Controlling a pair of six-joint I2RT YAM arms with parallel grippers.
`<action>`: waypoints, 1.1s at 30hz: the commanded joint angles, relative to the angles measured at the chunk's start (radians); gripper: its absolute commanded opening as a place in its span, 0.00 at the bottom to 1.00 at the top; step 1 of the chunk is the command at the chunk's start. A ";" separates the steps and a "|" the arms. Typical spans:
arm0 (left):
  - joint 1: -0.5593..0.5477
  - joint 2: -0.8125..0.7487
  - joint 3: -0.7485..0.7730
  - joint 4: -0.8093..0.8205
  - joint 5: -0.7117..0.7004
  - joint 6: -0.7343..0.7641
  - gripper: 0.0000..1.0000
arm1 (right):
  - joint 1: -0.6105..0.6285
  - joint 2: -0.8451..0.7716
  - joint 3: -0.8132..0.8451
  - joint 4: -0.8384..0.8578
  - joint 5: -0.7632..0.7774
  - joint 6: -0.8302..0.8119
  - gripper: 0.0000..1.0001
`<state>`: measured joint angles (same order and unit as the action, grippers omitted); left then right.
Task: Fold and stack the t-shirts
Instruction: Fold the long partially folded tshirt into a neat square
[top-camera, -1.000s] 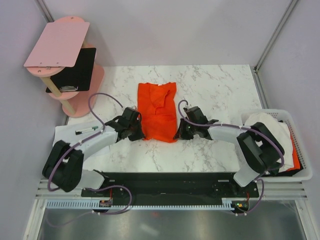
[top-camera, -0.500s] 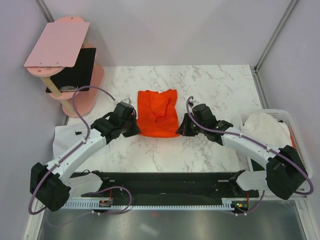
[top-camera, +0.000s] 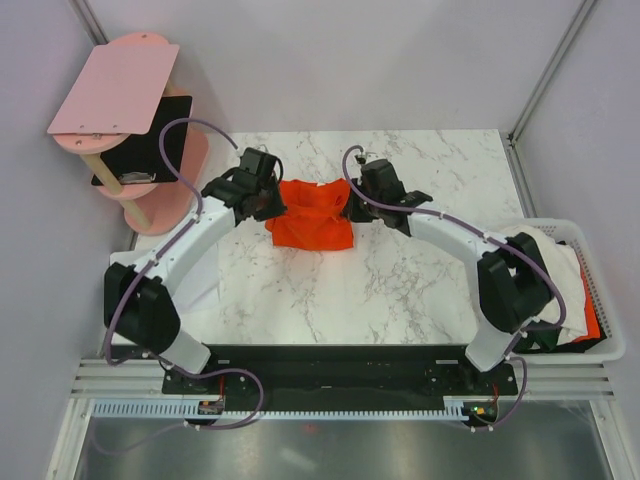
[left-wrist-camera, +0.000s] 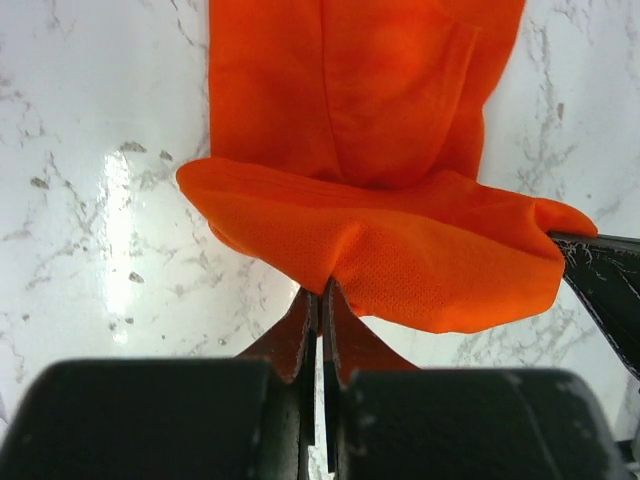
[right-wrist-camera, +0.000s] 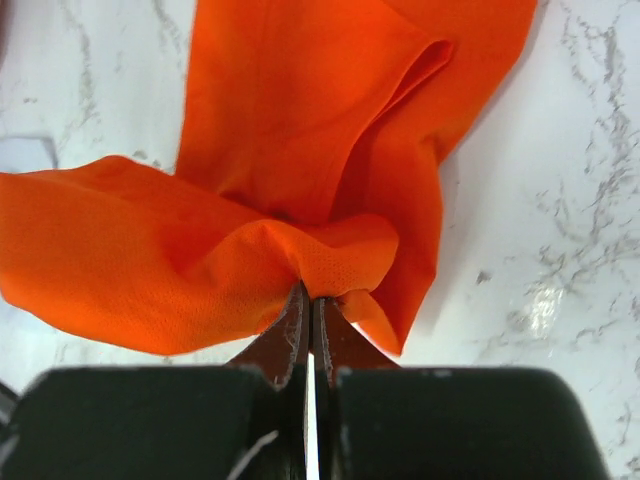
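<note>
White marble table (top-camera: 400, 290), pale walls (top-camera: 350, 60) — left hand (left-wrist-camera: 319, 302) and right hand (right-wrist-camera: 310, 305) each clench the orange t-shirt (top-camera: 312, 215).

Soft orange-red fabric t-shirt (top-camera: 312, 218) on the white marble table (top-camera: 420, 290)
Left gripper (top-camera: 277, 209) at its left edge, right gripper (top-camera: 348, 208) at its right; white plastic basket (top-camera: 603, 300) off the table's right side.
</note>
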<state>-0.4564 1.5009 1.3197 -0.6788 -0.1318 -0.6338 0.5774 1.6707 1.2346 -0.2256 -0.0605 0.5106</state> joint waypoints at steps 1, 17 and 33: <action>0.042 0.108 0.124 0.027 0.012 0.097 0.02 | -0.042 0.104 0.115 0.012 0.011 -0.057 0.01; 0.139 0.488 0.464 0.036 0.119 0.175 0.02 | -0.162 0.432 0.473 0.006 -0.070 -0.067 0.07; 0.208 0.554 0.574 0.047 0.135 0.186 1.00 | -0.186 0.390 0.413 0.294 0.077 -0.133 0.98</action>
<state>-0.2379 2.2211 2.0121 -0.6544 0.0250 -0.4728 0.3889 2.2372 1.7565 -0.0734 -0.0349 0.4240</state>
